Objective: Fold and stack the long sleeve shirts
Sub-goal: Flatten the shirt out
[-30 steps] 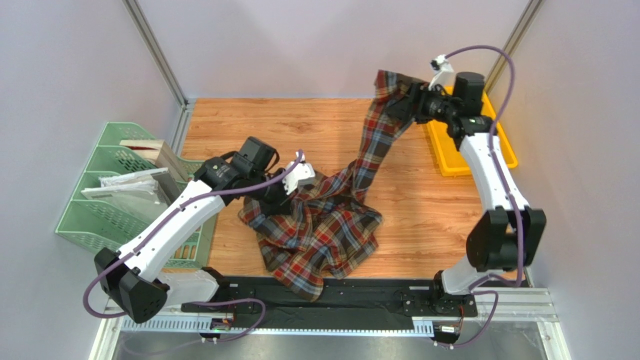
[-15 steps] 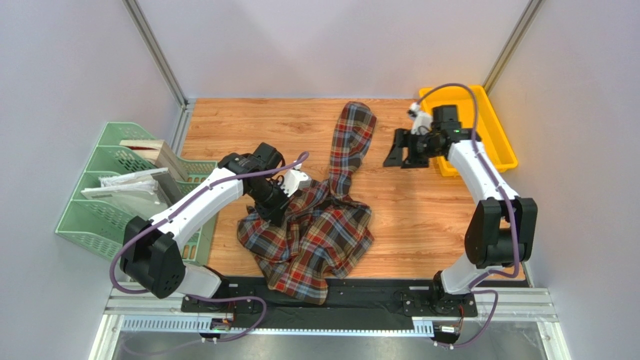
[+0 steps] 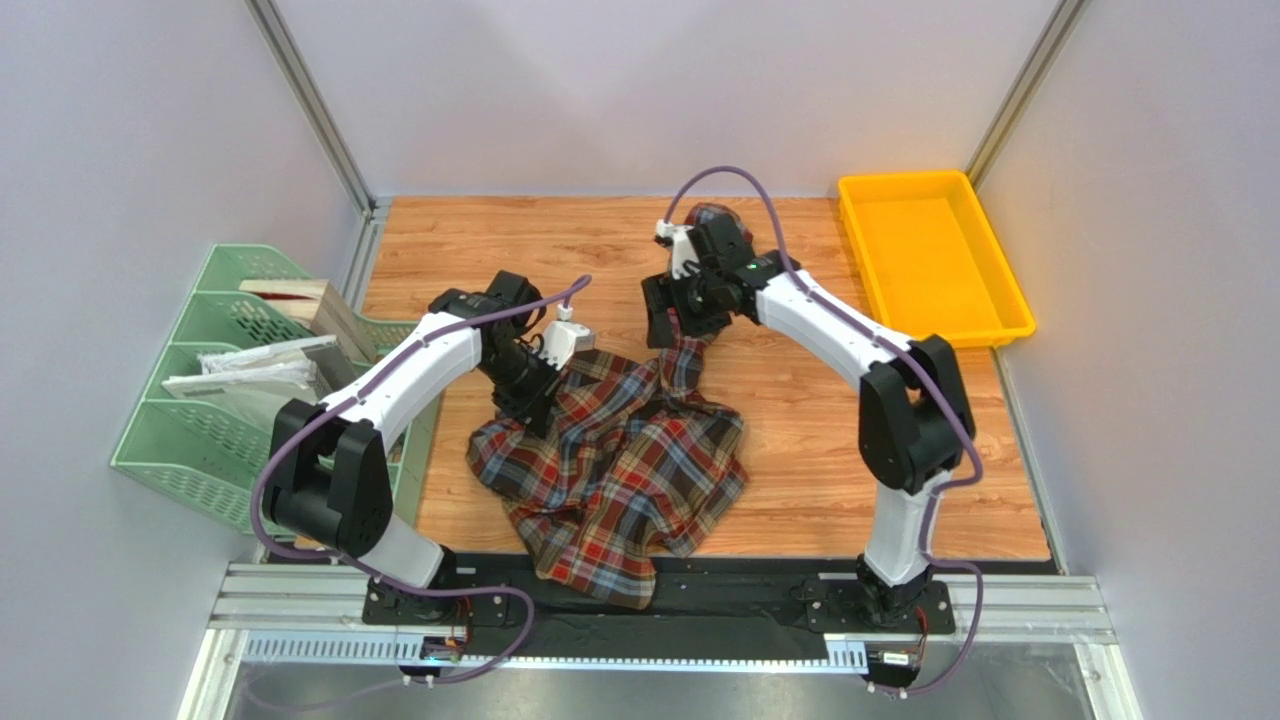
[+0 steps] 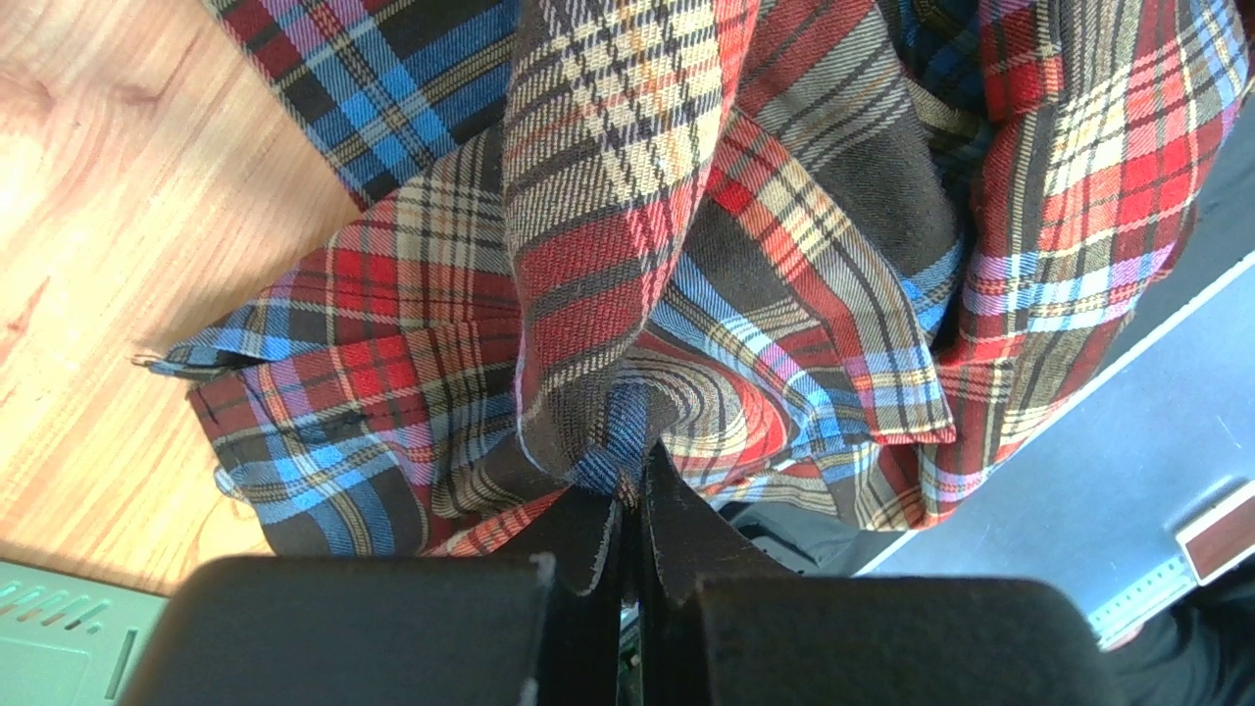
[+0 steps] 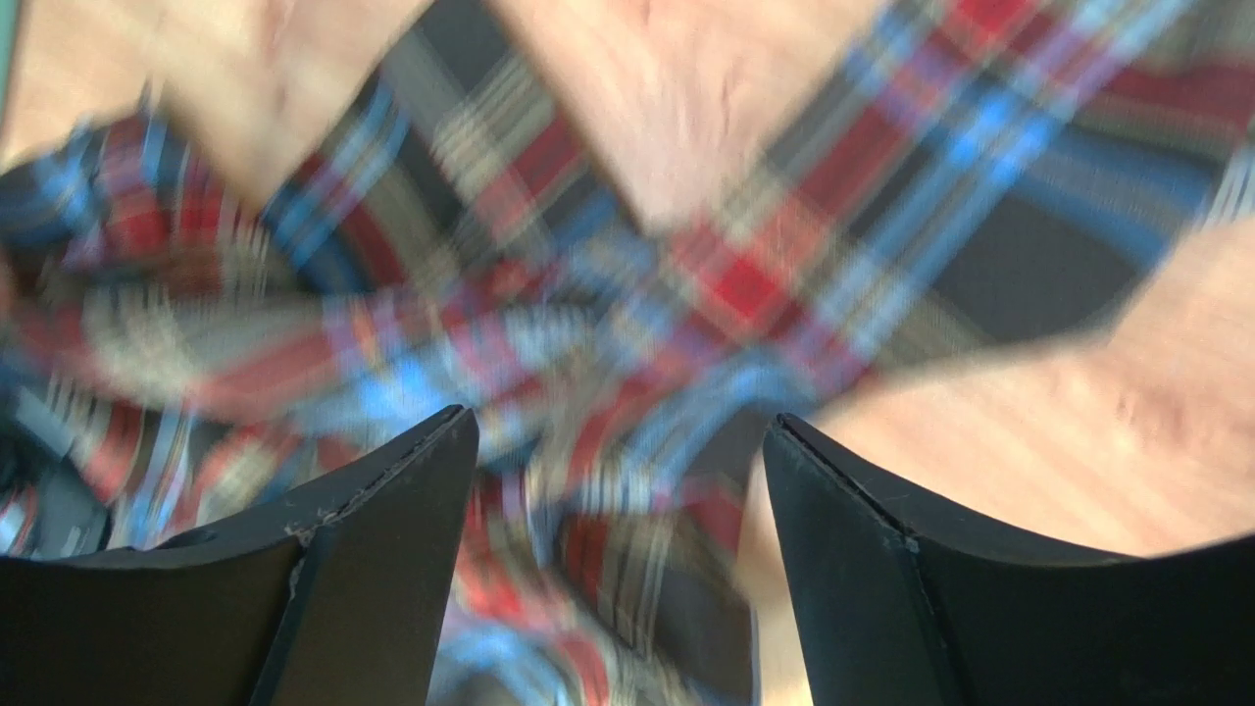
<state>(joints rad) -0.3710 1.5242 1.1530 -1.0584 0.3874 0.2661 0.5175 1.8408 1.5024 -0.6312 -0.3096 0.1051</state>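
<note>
Wooden table holds the shirt, bunched up near the front middle. From the top, the left hand sits on its left edge and the right hand hangs over its far edge.

Left wrist view: the left hand is pinched tight on a fold.

Right wrist view is blurry, but the right hand is spread wide, holding nothing. It should grab one edge, not a thick bunch, then pull the shirt flat.

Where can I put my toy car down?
The table is bare right of the plaid shirt, nearer than the yellow tray, and in the far left corner beyond the left gripper. The middle is crowded with shirt and right gripper; the green rack fills the left.
</note>
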